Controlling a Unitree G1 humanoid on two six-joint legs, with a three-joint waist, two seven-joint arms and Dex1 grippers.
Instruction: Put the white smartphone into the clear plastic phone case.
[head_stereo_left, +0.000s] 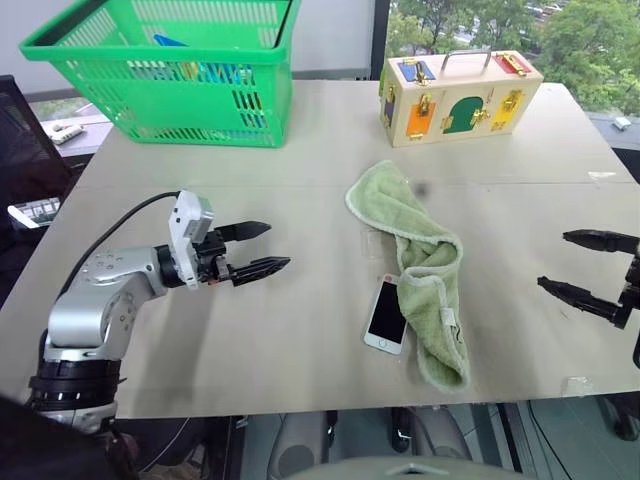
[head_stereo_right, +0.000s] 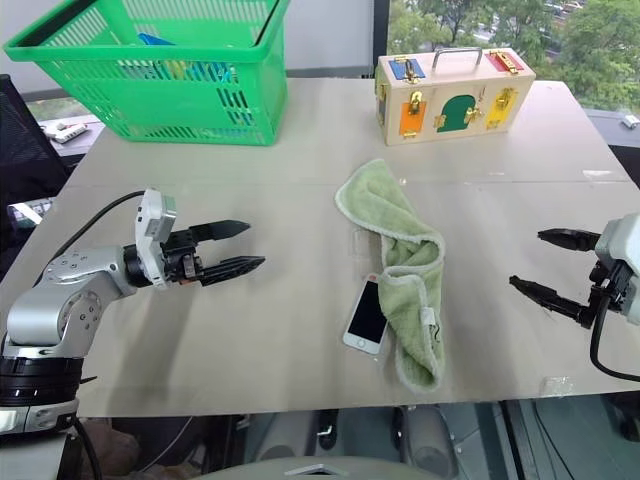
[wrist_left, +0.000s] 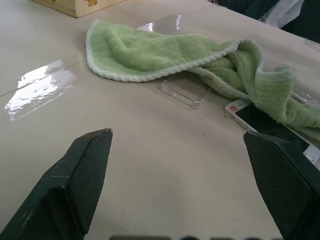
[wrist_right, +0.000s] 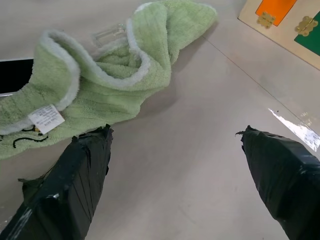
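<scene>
Lying screen-up near the counter's (head_stereo_left: 250, 350) front edge, the phone (head_stereo_left: 386, 316) sits just left of a crumpled green towel (head_stereo_left: 425, 275), its right edge touching the towel's fold or slightly tucked under it. The case (wrist_left: 184, 90) lies flat on the counter just behind the phone, against the towel's left edge; in the left wrist view one end of it slips under the towel's hem, and whether it touches the phone cannot be told. The towel runs from the middle of the counter towards the front edge, doubled over on itself, with a white label showing near its front end. The left gripper (head_stereo_left: 258, 250) hangs above the counter well to the left of the phone, pointing towards it, fingers (wrist_left: 75, 185) spread wide and grasping nothing. The right gripper (head_stereo_right: 555, 268) hangs above the counter's right side, well apart from the towel and pointing back towards it, fingers (wrist_right: 70, 185) likewise released and empty. At the back left corner stands a green basket (head_stereo_left: 170, 70) with a few items inside that are too hard to make out. At the back right stands a wooden box (head_stereo_left: 458, 98) with a metal handle on top and small coloured doors with brass latches on its front. Strips of clear tape (wrist_left: 37, 90) shine on the counter surface.
</scene>
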